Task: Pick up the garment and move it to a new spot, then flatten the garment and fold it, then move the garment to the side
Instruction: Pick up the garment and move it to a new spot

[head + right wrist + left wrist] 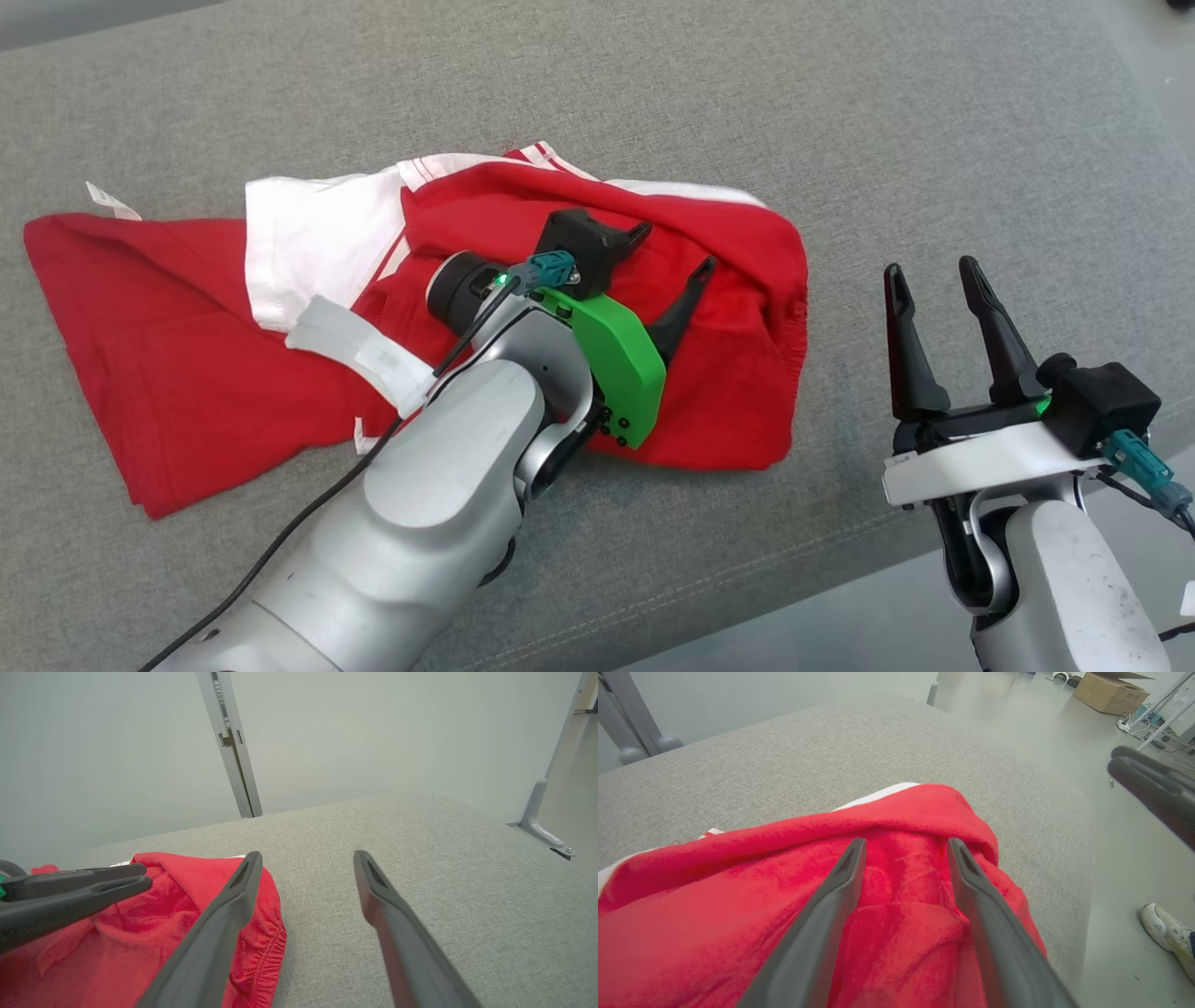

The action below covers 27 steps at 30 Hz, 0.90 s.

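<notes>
Although the garment [168,317] lies rumpled on the grey upholstered surface [840,112] just beneath the left end effector [672,247], whose fingers stand apart and empty, flattening and folding look undone; the right end effector [929,271], clear of the cloth, gapes too.

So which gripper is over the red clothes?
The left gripper, over the red garment; the right gripper is beside it, above the grey surface.

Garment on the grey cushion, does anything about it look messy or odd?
Yes. The red garment lies crumpled, not flat: a white panel is folded over its middle, a white band juts out askew, and cloth bunches into a ridge by the open left pincer.
</notes>
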Motion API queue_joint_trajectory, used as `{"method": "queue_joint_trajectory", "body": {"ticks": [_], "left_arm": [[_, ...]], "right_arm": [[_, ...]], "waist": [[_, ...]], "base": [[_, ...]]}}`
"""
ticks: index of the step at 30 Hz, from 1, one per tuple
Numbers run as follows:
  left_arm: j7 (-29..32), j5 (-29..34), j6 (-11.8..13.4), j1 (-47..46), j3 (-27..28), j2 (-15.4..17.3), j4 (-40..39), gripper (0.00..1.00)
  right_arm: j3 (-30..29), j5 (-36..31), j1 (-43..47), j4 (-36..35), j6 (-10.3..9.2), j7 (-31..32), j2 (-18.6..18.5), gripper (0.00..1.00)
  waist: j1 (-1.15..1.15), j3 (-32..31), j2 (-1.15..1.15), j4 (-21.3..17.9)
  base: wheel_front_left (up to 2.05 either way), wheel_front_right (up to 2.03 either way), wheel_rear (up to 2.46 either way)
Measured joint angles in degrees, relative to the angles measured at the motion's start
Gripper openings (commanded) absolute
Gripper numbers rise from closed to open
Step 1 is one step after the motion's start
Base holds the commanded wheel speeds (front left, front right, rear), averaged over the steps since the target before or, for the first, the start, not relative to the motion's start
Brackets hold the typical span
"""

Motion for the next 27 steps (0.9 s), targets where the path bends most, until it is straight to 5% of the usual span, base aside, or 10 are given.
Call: {"method": "queue_joint_trajectory", "body": {"ticks": [10,27], "left_arm": [[-11.59,-2.54,3.94,-1.88,0.38,0.87,-6.19,1.00],[-18.61,-3.75,14.29,14.33,19.94,16.58,-22.24,1.00]], "right_arm": [[-1.77,-1.74,0.19,-0.59,0.00,0.00,0.02,1.00],[-1.40,-4.76,1.75,-0.18,0.00,0.02,-0.58,1.00]], "waist": [[0.00,-1.40,0.00,3.35],[0.00,-7.03,0.00,10.14]], "base": [[0.00,0.00,0.00],[0.00,0.00,0.00]]}}
